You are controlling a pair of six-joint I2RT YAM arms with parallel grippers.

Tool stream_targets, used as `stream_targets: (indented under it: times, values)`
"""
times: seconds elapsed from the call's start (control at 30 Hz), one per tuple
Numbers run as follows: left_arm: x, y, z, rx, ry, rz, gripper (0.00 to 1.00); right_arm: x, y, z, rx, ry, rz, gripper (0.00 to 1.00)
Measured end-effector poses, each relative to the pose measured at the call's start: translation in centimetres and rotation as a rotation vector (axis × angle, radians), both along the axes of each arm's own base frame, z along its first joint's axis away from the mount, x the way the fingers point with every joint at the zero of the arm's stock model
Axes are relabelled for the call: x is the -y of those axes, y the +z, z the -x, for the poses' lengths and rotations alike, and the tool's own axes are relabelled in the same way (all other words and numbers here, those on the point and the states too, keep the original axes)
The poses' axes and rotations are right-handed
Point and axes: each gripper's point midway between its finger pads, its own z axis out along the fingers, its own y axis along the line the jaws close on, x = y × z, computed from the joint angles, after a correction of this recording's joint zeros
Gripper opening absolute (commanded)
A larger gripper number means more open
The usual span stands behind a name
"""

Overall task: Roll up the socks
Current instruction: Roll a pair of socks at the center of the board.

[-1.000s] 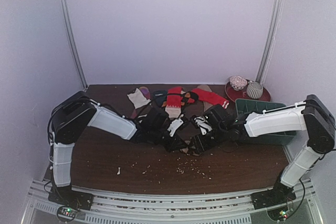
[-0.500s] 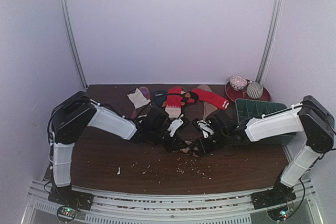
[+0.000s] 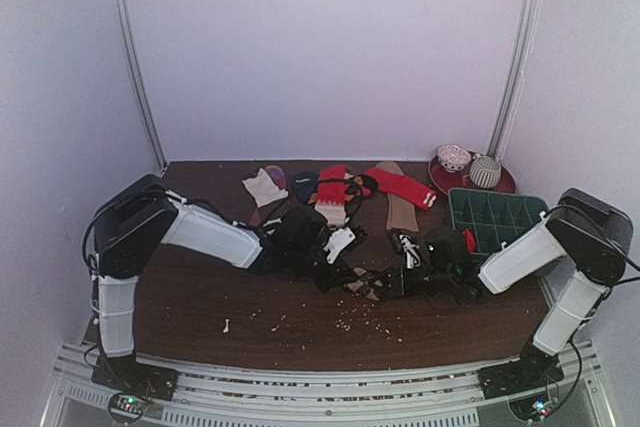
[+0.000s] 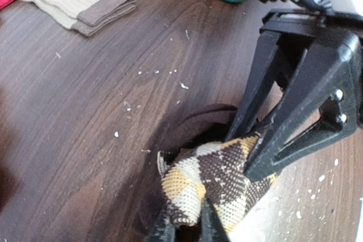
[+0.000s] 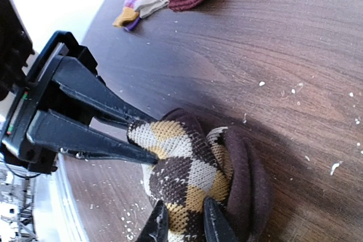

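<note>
The dark brown argyle sock (image 3: pixel 362 283) is bunched into a roll on the table between both grippers. My left gripper (image 3: pixel 342 272) is shut on one end of it; in the left wrist view the gripper (image 4: pixel 184 222) pinches the tan diamond fabric (image 4: pixel 227 174). My right gripper (image 3: pixel 388 282) is shut on the other end; in the right wrist view it (image 5: pixel 181 222) clamps the roll (image 5: pixel 187 162), with the brown cuff folded around one side. The red sock with striped cuff (image 3: pixel 402 185) lies flat at the back.
A pile of other socks (image 3: pixel 322 192) lies at the back centre, and a tan sock (image 3: pixel 402 211) beside the red one. A green divided tray (image 3: pixel 497 217) and a red plate (image 3: pixel 505 185) with a bowl and a cup are at the back right. Crumbs dot the front of the table.
My right arm has dropped low and its wrist has drawn back to the right, still holding the argyle sock. My left arm has hardly moved.
</note>
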Motion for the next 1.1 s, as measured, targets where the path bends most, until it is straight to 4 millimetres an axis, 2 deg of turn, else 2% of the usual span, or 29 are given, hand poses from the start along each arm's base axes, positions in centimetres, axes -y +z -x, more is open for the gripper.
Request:
stream_targets:
  times: [0.13, 0.17, 0.23, 0.3, 0.33, 0.4, 0.53, 0.57, 0.63, 0.7, 0.73, 0.83, 1.03, 1.1]
  values:
    - [-1.1, 0.5, 1.0, 0.053, -0.024, 0.011, 0.53, -0.1, 0.1, 0.4, -0.012, 0.019, -0.056, 0.16]
    - [-1.6, 0.6, 1.4, 0.061, -0.032, 0.015, 0.67, -0.1, 0.1, 0.4, -0.015, 0.025, -0.062, 0.16]
    - [-3.0, 0.5, 2.6, 0.082, -0.056, 0.018, 0.86, 0.0, 0.1, 0.4, -0.016, 0.031, -0.066, 0.16]
    - [-4.2, 0.9, 3.8, 0.094, -0.084, 0.051, 0.97, 0.1, 0.2, 0.2, -0.010, 0.042, -0.062, 0.16]
    - [-4.6, 1.4, 4.2, 0.104, -0.098, 0.077, 0.98, 0.0, 0.2, 0.1, -0.009, 0.049, -0.059, 0.16]
    - [-5.0, 2.6, 4.3, 0.130, -0.117, 0.134, 0.98, 0.0, 0.2, 0.0, -0.004, 0.073, -0.053, 0.16]
    - [-4.4, 5.5, 3.1, 0.207, -0.142, 0.269, 0.98, -0.5, 0.1, 0.0, 0.004, 0.142, -0.038, 0.15]
    - [-4.2, 6.0, 2.9, 0.223, -0.150, 0.301, 0.95, -0.7, 0.0, 0.1, 0.001, 0.160, -0.039, 0.15]
    - [-3.7, 6.4, 2.4, 0.230, -0.171, 0.349, 0.80, -1.0, -0.2, 0.2, -0.007, 0.197, -0.043, 0.15]
    - [-2.8, 6.0, 2.0, 0.203, -0.204, 0.384, 0.68, -1.4, -0.2, 0.3, -0.009, 0.225, -0.050, 0.15]
    - [-2.2, 5.6, 1.8, 0.193, -0.222, 0.392, 0.66, -1.4, -0.3, 0.3, -0.011, 0.236, -0.054, 0.15]
    - [-1.5, 4.5, 1.9, 0.145, -0.263, 0.402, 0.62, -1.4, -0.5, 0.4, -0.011, 0.252, -0.058, 0.15]
    - [-2.0, 2.9, 2.6, 0.094, -0.275, 0.374, 0.61, -1.6, -0.5, 0.4, -0.006, 0.283, -0.073, 0.15]
    - [-2.4, 2.1, 2.8, 0.083, -0.261, 0.354, 0.54, -1.7, -0.5, 0.5, -0.004, 0.293, -0.078, 0.15]
